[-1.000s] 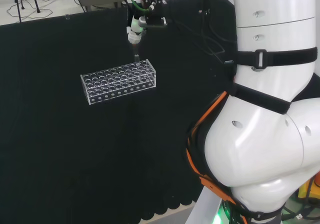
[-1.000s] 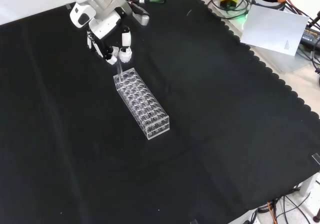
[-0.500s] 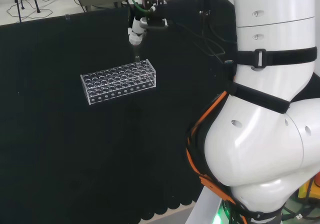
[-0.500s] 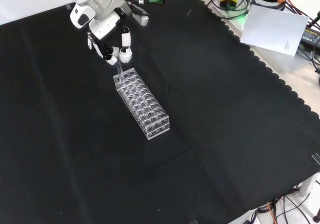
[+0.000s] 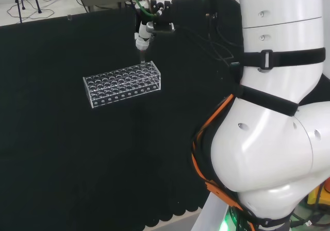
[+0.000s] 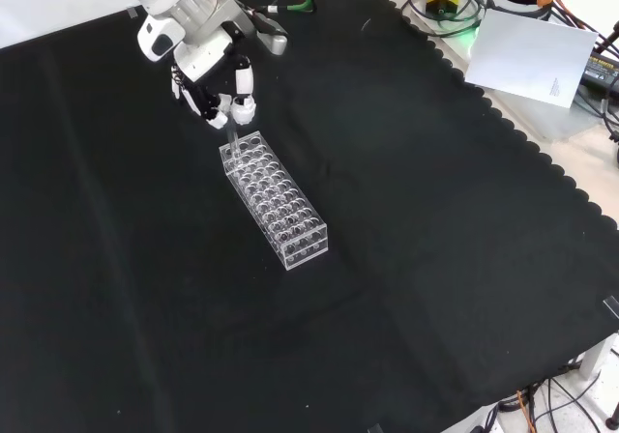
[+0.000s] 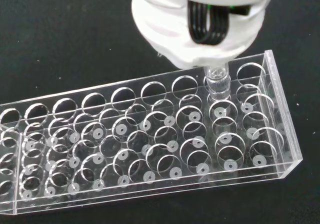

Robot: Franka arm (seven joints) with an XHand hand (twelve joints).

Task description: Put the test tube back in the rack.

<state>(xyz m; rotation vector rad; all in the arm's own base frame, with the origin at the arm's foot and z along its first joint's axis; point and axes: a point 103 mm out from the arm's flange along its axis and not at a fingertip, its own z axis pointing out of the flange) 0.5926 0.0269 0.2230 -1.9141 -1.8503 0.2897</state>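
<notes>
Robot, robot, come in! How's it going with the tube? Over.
Hand shut on test tube. Tube upright over the rack, at a hole near one end. Nothing in the way.

On the black cloth (image 6: 416, 220) there is one clear rack (image 6: 277, 199), lying left of centre in the front view and in the upper left part of the head view. One clear test tube (image 7: 218, 82) stands upright over a hole near one end of the rack, and one black and white hand (image 6: 221, 93) is at its top, fingers closed about it. In the front view's upper right corner lies one white sheet of paper (image 6: 534, 58)
</notes>
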